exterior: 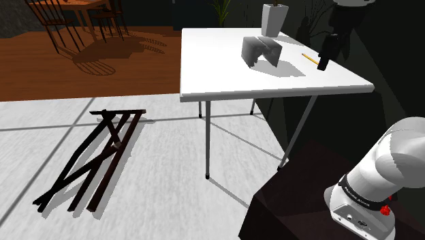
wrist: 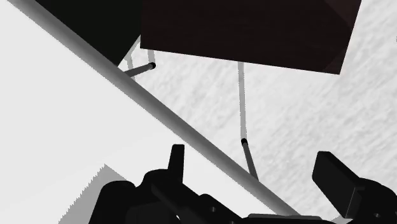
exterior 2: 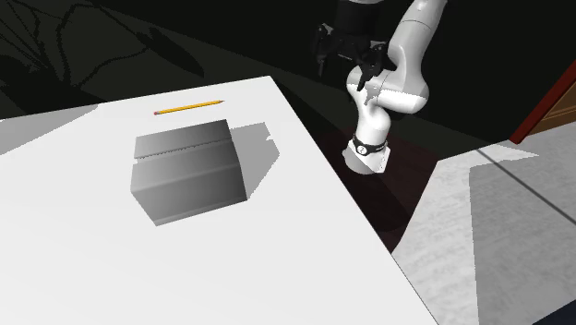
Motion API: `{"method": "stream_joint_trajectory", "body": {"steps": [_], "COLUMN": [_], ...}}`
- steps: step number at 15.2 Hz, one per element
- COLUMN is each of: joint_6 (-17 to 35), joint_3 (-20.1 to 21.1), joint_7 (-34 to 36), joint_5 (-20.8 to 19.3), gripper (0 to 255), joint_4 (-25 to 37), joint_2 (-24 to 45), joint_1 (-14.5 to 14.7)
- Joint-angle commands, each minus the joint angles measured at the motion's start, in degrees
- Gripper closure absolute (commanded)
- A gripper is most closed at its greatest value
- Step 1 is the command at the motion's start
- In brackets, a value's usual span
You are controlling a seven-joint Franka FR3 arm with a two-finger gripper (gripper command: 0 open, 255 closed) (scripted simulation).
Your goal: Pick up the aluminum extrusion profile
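Early in the task, with no grasp made. Black two-finger gripper (exterior: 323,61) hanging in the air above the near edge of the white tabletop (exterior: 218,68), on the side of the dark stand (exterior: 300,198). Fingers spread well apart, nothing between them, plain around the gripper (wrist: 254,175) in the wrist view.

Plain grey, blocky extrusion profile (exterior 2: 189,171) resting on the table, untouched and well apart from the gripper (exterior 2: 348,57), farther in over the surface. Thin yellow pencil (exterior 2: 188,107) lying nearer the gripper than the profile. Tall grey vase (exterior: 274,19) beyond the profile, farthest from the gripper.

Left to do, by the look of it, nearly everything: crossing in over the table, lining up above the block, descending, closing across it, then lifting. Probably wise to pass clear of the pencil on the way.
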Motion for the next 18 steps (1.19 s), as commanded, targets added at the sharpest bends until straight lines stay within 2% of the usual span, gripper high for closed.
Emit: {"method": "stream_joint_trajectory", "body": {"steps": [1,10,18], "joint_6": [0.0,4.0,2.5], "joint_3": [0.0,-3.9,-7.4], "joint_7": [0.0,-0.8,-2.5], "joint_5": [0.0,-0.4,1.4], "gripper": [0,0,0], "joint_4": [0.0,16.1,35.9], "joint_2": [0.0,20.4,39.2], "joint_1": [0.0,-2.0,-3.6]}}
